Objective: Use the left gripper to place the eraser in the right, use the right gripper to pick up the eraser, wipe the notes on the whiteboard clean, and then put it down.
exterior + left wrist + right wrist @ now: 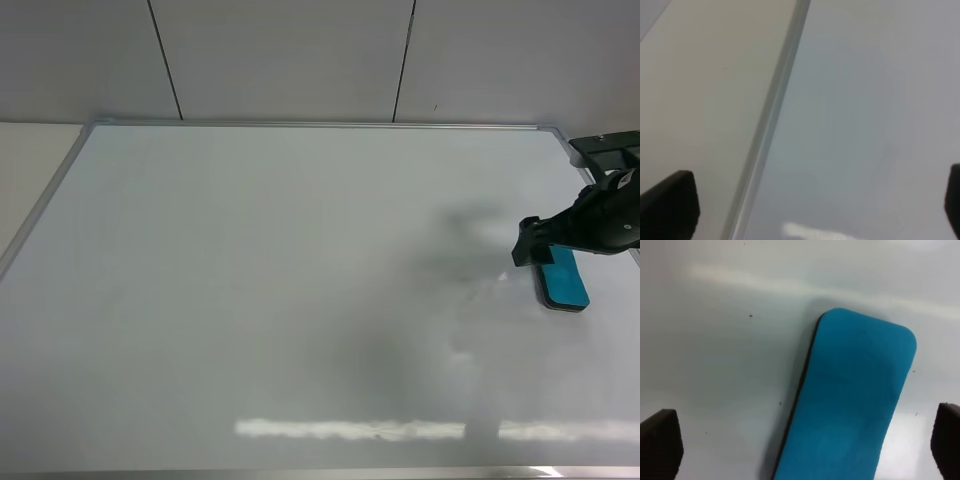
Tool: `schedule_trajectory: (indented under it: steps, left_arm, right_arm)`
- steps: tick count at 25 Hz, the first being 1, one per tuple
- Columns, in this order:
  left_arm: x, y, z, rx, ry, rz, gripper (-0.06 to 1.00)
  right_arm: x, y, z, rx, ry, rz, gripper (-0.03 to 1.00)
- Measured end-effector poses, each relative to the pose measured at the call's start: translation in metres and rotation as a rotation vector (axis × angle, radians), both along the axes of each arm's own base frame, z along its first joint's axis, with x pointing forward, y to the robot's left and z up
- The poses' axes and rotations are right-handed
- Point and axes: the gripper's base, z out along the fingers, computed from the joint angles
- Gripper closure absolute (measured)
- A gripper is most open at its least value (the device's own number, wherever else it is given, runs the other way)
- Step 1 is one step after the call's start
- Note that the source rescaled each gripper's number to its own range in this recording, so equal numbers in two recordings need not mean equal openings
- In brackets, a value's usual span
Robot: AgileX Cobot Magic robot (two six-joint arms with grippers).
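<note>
Whiteboard (300, 300) takes up pretty much everything from the overhead camera, thin silver frame running along the far edge and down the left side, with a strip of pale desk (30, 170) showing past that left frame. Honestly loads of bare glossy white from the left frame all the way across the middle, just a smear of glare near the front edge and some soft shadows toward the right. I can't make out any marker strokes on it from any of the three views.

All the action is crammed over at the right edge. The right gripper (540, 256) pokes in from that side on its black arm, sitting low over the far end of the eraser (565, 279). The teal pad lies flat on the board, close to the right frame, and its near end sticks out clear of the gripper.

Right wrist cam is where you get the real detail: eraser (850, 405) flat on the board with the dark felt showing as a thin line along one long side, and the two fingers (660, 442) spread wide either side of it, not touching it.

Left gripper (820, 210) isn't visible from overhead at all. Its own cam shows it over the board's frame with desk on one side, fingers (670, 202) spread wide apart, nothing between them.
</note>
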Motion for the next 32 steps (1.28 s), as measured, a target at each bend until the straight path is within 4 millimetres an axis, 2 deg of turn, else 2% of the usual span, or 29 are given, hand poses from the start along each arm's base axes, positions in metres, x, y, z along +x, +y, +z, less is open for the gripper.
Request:
schedule_trajectory:
  steps: [3,6,10,12,14,18,22,23,24,27,30,32]
  left_arm:
    - [0.0,0.0,0.0,0.0,0.0,0.0,-0.06]
    - [0.0,0.0,0.0,0.0,0.0,0.0,-0.06]
    - [0.0,0.0,0.0,0.0,0.0,0.0,-0.06]
    - [0.0,0.0,0.0,0.0,0.0,0.0,-0.06]
    - [0.0,0.0,0.0,0.0,0.0,0.0,-0.06]
    - [0.0,0.0,0.0,0.0,0.0,0.0,-0.06]
    - [0.0,0.0,0.0,0.0,0.0,0.0,-0.06]
    - [0.0,0.0,0.0,0.0,0.0,0.0,-0.06]
    - [0.0,0.0,0.0,0.0,0.0,0.0,-0.06]
    - [0.0,0.0,0.0,0.001,0.0,0.0,-0.06]
    - [0.0,0.0,0.0,0.001,0.0,0.0,-0.06]
    - [0.0,0.0,0.0,0.001,0.0,0.0,-0.06]
  right_arm:
    - [-0.001,0.0,0.005,0.009,-0.011,-0.017,-0.03]
    - [-0.005,0.0,0.023,0.012,-0.077,-0.02,-0.03]
    - [-0.017,0.001,0.063,0.029,-0.23,-0.035,-0.03]
    - [-0.03,0.002,0.091,0.06,-0.343,-0.054,-0.03]
    - [-0.049,0.004,0.121,0.103,-0.461,-0.073,-0.03]
    - [-0.104,0.008,0.172,0.179,-0.688,-0.077,-0.03]
    - [-0.178,0.011,0.207,0.189,-0.936,-0.036,-0.03]
    - [-0.2,0.011,0.213,0.191,-1.005,-0.024,-0.03]
    - [-0.2,0.011,0.213,0.191,-1.005,-0.024,-0.03]
    - [-0.242,0.013,0.213,0.193,-1.077,0.004,-0.03]
    - [-0.276,0.015,0.199,0.162,-1.042,0.036,-0.03]
    - [-0.293,0.013,0.178,0.119,-0.9,0.036,-0.03]
